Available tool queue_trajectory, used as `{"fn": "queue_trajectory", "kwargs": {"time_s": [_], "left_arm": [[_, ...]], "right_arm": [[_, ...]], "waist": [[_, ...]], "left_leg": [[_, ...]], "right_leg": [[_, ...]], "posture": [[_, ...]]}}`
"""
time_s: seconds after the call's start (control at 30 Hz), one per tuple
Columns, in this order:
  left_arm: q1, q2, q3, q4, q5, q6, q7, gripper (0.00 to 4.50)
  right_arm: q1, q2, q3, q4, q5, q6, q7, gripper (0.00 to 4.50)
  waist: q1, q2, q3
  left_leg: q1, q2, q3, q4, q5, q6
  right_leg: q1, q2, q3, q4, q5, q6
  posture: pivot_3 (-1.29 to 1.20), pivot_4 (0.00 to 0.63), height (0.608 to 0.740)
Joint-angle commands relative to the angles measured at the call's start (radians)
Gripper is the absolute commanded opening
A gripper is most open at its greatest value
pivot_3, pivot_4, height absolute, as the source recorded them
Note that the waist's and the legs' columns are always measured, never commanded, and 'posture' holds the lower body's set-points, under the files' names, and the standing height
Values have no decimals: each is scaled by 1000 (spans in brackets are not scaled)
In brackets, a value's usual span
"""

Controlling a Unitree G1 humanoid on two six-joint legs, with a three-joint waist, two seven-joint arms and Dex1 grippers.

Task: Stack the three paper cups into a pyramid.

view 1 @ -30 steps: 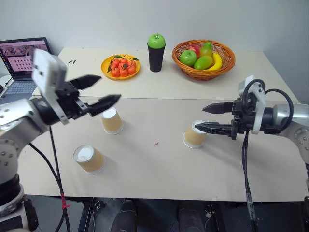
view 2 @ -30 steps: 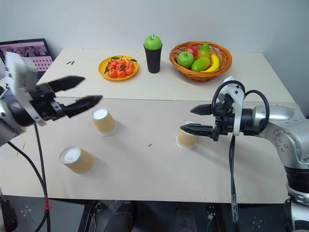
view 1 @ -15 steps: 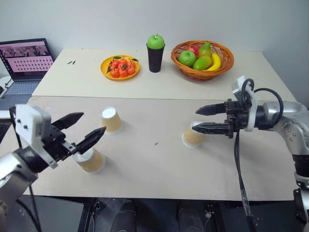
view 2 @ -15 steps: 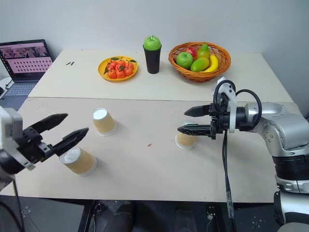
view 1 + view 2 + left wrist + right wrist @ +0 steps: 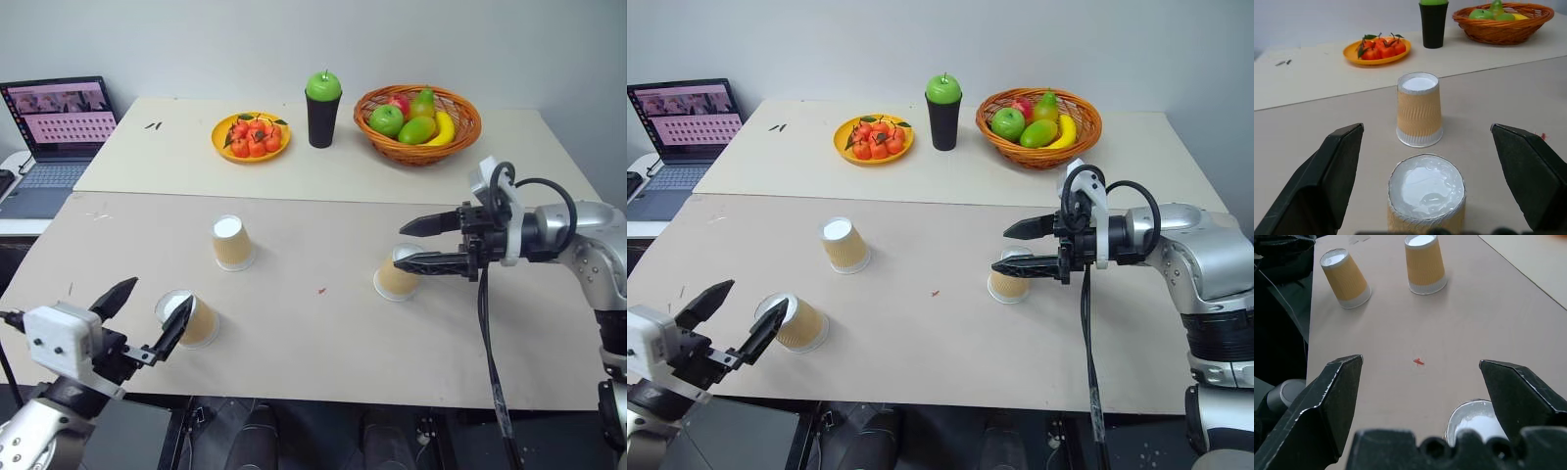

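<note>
Both grippers open, L gripper (image 5: 143, 318) lower (by near cup (image 5: 191, 319)).

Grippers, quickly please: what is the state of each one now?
Left gripper: open, holding nothing, at the near tan paper cup.
Right gripper: open, holding nothing, above another tan paper cup.

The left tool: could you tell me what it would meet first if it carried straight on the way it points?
Most likely the nearest paper cup, which stands upside down between the open left tool's fingers. Directly behind it stands a second upside-down paper cup, though the depth is hard to judge.
</note>
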Motion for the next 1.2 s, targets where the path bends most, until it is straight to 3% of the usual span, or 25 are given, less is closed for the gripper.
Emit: {"fn": "queue_trajectory", "kwargs": {"time_s": [0.03, 0.33, 0.77, 0.97, 1.2], "left_arm": [[7, -31, -45, 3, 56, -73, 28, 4446], [37, -93, -132, 111, 159, -194, 42, 4446], [-46, -105, -250, 221, 225, -247, 83, 4446], [-76, -100, -264, 245, 236, -261, 96, 2702], [-207, -31, -299, 217, 209, -183, 93, 2702]], "right_arm": [[-28, -22, -37, -34, 8, 0, 5, 4500], [-46, -32, -47, -51, 18, 20, -9, 4500], [-52, -45, -69, -79, 21, 45, -42, 4500], [-47, -51, -83, -91, 20, 54, -61, 4500], [-28, -63, -114, -120, 36, 79, -84, 4500]], "waist": [[2, 0, 0], [1, 0, 0], [0, 0, 0], [1, 0, 0], [5, 0, 0]], "left_leg": [[0, 0, 0, 0, 0, 0], [0, 0, 0, 0, 0, 0], [0, 0, 0, -1, 0, 0], [-1, 0, 0, -1, 0, 0], [0, 0, 0, -1, 0, 0]], "right_leg": [[0, 0, 0, 0, 0, 0], [-1, 0, 0, 0, 0, 1], [-1, 0, 0, -1, 0, 1], [-1, 0, 0, 0, 1, 2], [0, 0, 0, 0, 1, 2]], "posture": [[0, 150, 739], [0, 150, 739], [0, 150, 739], [0, 150, 739], [0, 150, 739]]}}
